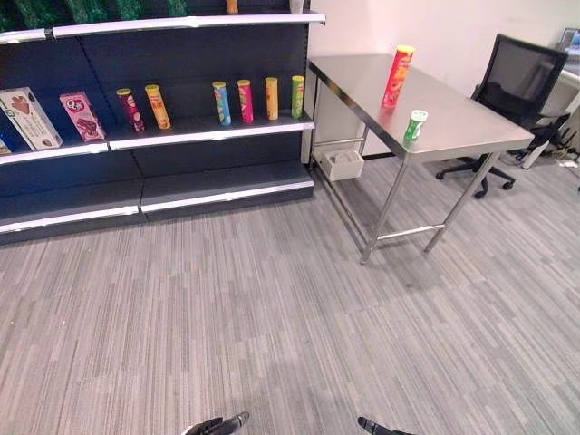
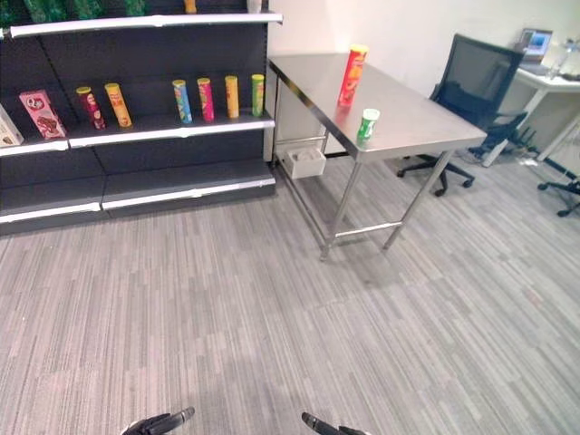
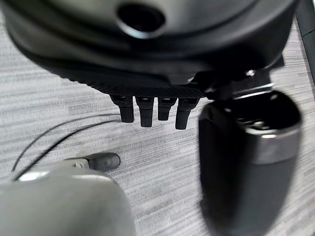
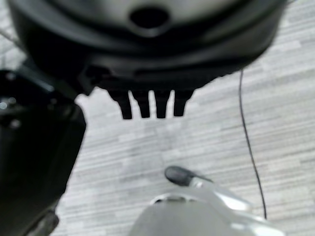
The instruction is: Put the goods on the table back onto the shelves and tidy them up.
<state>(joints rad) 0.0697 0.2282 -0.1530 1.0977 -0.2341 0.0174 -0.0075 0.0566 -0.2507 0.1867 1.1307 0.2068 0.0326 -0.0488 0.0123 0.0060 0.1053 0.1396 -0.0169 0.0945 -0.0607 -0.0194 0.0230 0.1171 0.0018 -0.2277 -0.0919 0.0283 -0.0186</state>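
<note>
On the steel table (image 1: 453,127) at the back right stand a tall red and yellow can (image 1: 398,76) and, nearer its front edge, a short green can (image 1: 414,126). The dark shelves (image 1: 208,132) at the back left hold several upright cans (image 1: 246,101) and pink and white boxes (image 1: 82,115). Low in front of me, far from the table, are my left hand (image 1: 217,424) and my right hand (image 1: 381,426). In the wrist views the left hand (image 3: 147,49) and the right hand (image 4: 147,49) have straight fingers over bare carpet and hold nothing.
A black office chair (image 1: 517,91) stands behind the table's right end, with a desk (image 2: 553,82) beyond it. A small white box (image 1: 343,164) sits on the floor under the table beside the shelves. Grey carpet (image 1: 272,317) stretches between me and the furniture.
</note>
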